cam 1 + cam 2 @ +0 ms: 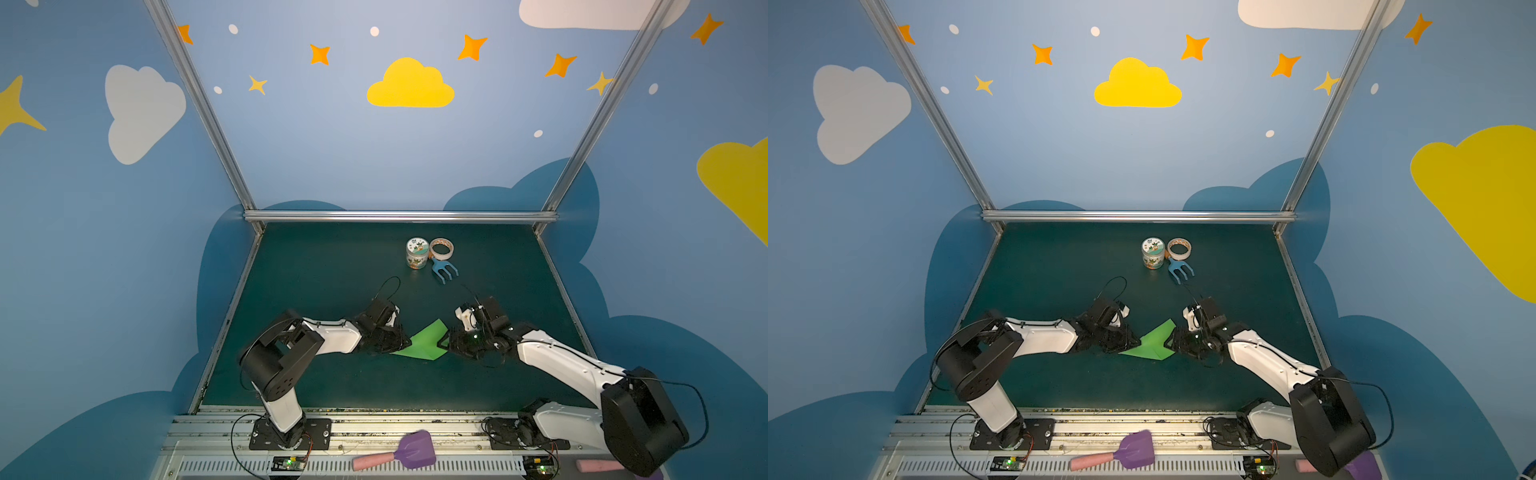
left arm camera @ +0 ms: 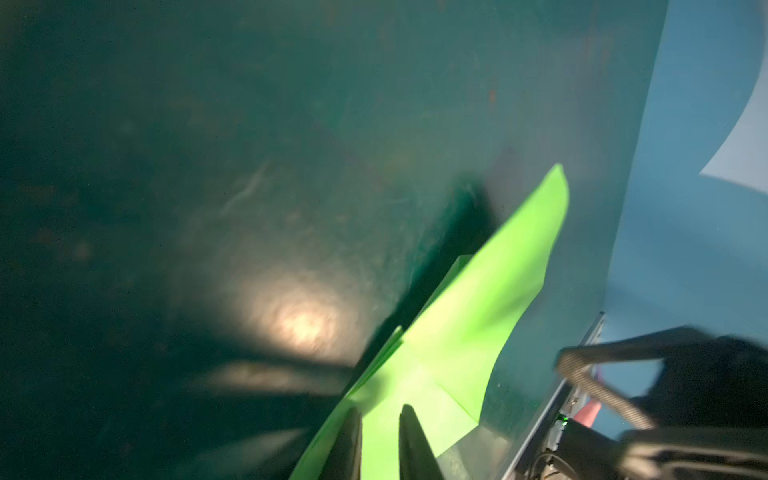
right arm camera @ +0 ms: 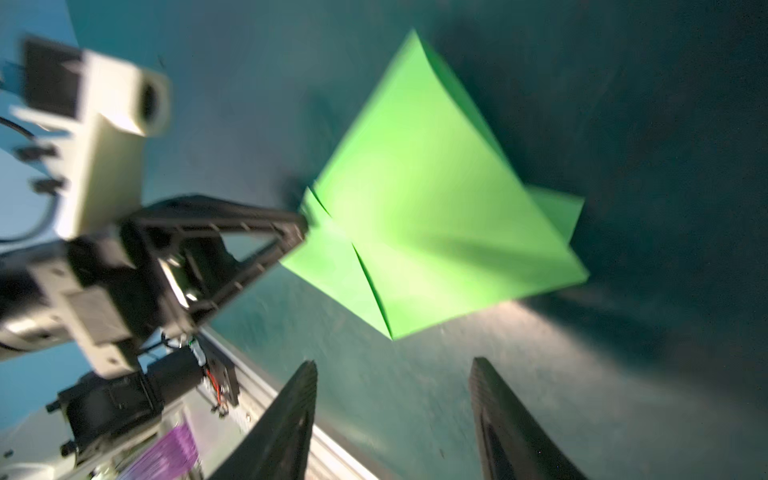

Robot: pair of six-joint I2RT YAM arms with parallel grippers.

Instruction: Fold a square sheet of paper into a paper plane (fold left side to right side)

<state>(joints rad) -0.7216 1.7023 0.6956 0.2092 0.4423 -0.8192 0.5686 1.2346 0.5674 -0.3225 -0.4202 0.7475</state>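
In both top views we see the thin bright green paper sheet [image 1: 424, 345] [image 1: 1152, 345], folded to a pointed shape with layered flaps, over the near middle of the dark green table mat [image 1: 332, 291]. The left gripper [image 1: 406, 344] meets its edge at 9 o'clock. The right gripper [image 1: 448, 341] sits just beside it at 3 o'clock. Well apart at 12 o'clock from the paper sheet stand a small printed jar with a lid [image 1: 417, 253], a roll of tape [image 1: 441, 248] and a blue plastic toy rake [image 1: 444, 270]. At 6 o'clock, off the mat, lies a purple toy shovel with a pink handle [image 1: 399, 455].

In the left wrist view, the left gripper [image 2: 380, 413] has its two black fingers close together, pinched on the paper sheet [image 2: 478, 311]. The sheet curves up off the mat and casts a shadow.

The right wrist view is blurred. In it the right gripper [image 3: 392, 368] has its jaws spread wide with nothing between them. The paper sheet [image 3: 436, 208] lies just ahead of the fingertips, apart from them, and the left gripper [image 3: 301, 224] clamps its opposite edge.
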